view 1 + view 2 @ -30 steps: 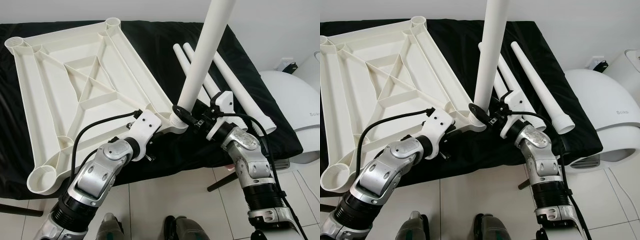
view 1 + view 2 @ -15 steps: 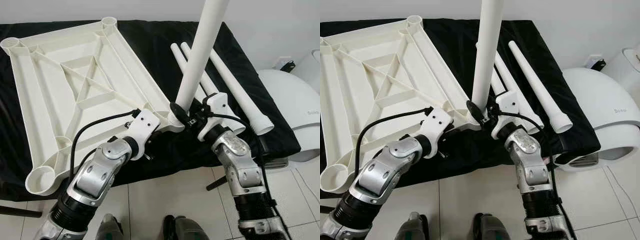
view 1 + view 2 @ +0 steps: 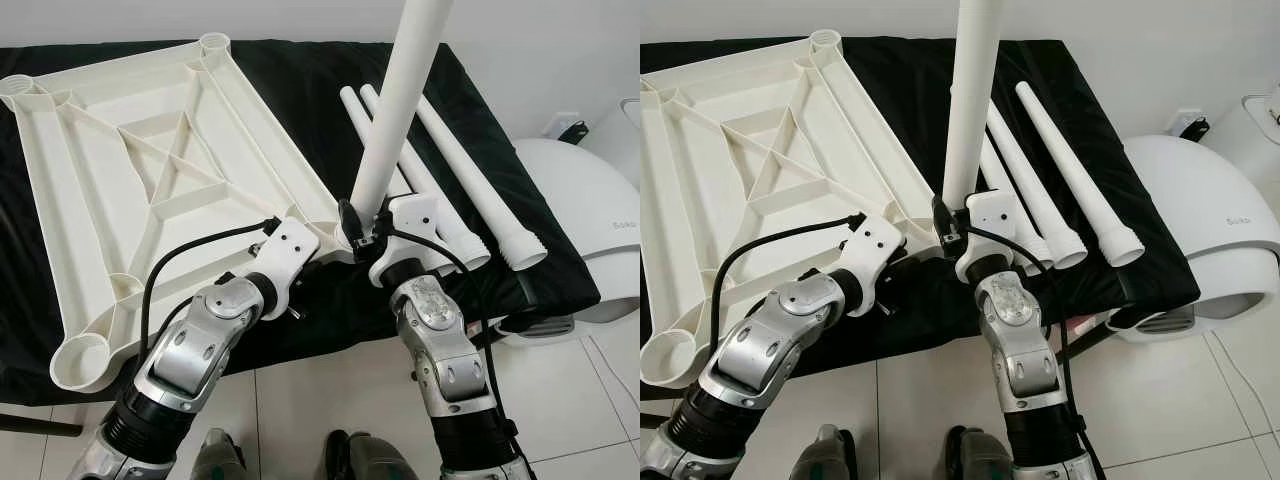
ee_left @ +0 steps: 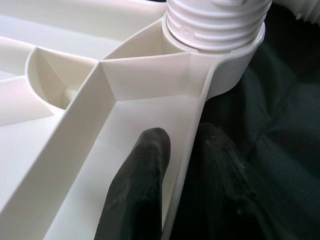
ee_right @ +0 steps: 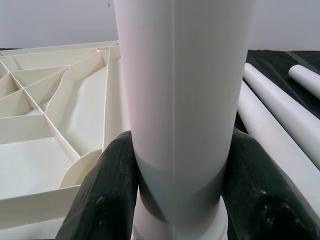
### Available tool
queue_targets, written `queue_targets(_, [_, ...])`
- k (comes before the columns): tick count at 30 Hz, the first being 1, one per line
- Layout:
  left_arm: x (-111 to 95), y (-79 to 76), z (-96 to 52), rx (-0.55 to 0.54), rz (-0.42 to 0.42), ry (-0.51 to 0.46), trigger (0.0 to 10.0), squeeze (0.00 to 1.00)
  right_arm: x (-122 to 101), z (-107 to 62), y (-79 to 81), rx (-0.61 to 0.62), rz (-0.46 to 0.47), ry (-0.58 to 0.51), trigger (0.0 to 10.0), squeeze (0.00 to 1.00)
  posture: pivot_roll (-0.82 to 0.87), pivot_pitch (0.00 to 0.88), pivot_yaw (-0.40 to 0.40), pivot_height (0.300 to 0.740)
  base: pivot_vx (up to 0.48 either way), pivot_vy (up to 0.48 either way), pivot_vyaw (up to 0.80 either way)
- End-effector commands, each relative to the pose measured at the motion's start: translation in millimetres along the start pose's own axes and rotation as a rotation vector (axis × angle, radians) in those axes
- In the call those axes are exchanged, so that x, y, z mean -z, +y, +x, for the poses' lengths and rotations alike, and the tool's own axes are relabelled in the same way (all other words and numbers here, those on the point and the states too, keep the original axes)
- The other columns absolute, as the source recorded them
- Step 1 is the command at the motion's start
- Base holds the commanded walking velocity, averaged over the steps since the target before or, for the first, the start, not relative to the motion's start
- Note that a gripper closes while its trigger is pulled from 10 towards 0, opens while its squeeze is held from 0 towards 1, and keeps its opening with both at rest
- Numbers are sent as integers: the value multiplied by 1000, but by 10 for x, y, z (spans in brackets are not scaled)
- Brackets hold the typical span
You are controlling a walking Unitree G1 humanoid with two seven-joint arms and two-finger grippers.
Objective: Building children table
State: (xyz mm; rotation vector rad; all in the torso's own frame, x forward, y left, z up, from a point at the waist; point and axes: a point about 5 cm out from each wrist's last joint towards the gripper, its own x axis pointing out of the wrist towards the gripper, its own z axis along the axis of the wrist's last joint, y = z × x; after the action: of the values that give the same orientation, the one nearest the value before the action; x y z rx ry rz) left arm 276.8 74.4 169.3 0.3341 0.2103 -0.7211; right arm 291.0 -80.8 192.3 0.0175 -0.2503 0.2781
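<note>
At tabletop (image 3: 150,170) corner, left gripper (image 4: 175,165) pinching rim, right gripper (image 5: 175,200) clasping upright leg (image 3: 395,120)

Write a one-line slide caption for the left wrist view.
Left gripper pinches the rim of the upturned white tabletop, beside the corner socket holding a threaded table leg.

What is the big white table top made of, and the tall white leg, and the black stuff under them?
The white ribbed table top looks like moulded plastic: thin ribs, smooth matte sheen. The upright white tube leg seems the same plastic, with moulded screw threads at its base. The black cover underneath looks like soft cloth, since it wrinkles and drapes.
</note>
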Motion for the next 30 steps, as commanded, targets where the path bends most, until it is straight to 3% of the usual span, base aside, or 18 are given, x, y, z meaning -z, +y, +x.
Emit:
queue_targets(1, [-48, -129, 3, 77, 8, -21, 10000, 0, 162, -55, -56, 92, 28, 85, 0, 0, 71, 189, -67, 740, 0, 0, 0])
queue_targets(4, [-50, -129, 4, 76, 7, -23, 10000, 0, 155, -56, -41, 93, 29, 84, 0, 0, 71, 189, -68, 740, 0, 0, 0])
queue_targets(5, [-52, -130, 4, 76, 7, -23, 10000, 0, 151, -54, -40, 96, 30, 83, 1961, 0, 69, 190, -70, 740, 0, 0, 0])
queue_targets(6, [-52, -130, 4, 76, 7, -23, 10000, 0, 151, -54, -40, 96, 30, 83, 1961, 0, 69, 190, -70, 740, 0, 0, 0])
queue_targets(7, [-53, -129, 5, 76, 7, -24, 10000, 0, 142, -49, -51, 102, 31, 81, 10000, 608, 69, 189, -71, 740, 0, 0, 0])
queue_targets(8, [-53, -129, 5, 76, 7, -24, 10000, 0, 142, -49, -51, 102, 31, 81, 10000, 608, 69, 189, -71, 740, 0, 0, 0])
queue_targets(9, [-54, -127, 6, 74, 5, -24, 10000, 0, 128, -44, -68, 106, 31, 76, 10000, 1000, 67, 190, -71, 740, 0, 0, 0])
queue_targets(17, [-65, -126, 18, 74, 5, -29, 10000, 0, 95, 8, -217, 58, -1, 51, 10000, 1000, 59, 184, -70, 740, 0, 0, 0])
queue_targets(23, [-74, -122, 27, 75, 5, -33, 10000, 0, 54, 61, -360, -122, 14, 16, 10000, 1000, 53, 182, -67, 740, 0, 0, 0])
queue_targets(25, [-73, -125, 30, 77, 6, -33, 10000, 0, 41, 76, -427, -196, 64, 18, 10000, 1000, 53, 181, -66, 740, 0, 0, 0])
queue_targets(30, [-78, -120, 35, 77, 8, -33, 10000, 0, 8, 93, -471, -306, 63, -1, 10000, 1000, 52, 181, -66, 740, 0, 0, 0])
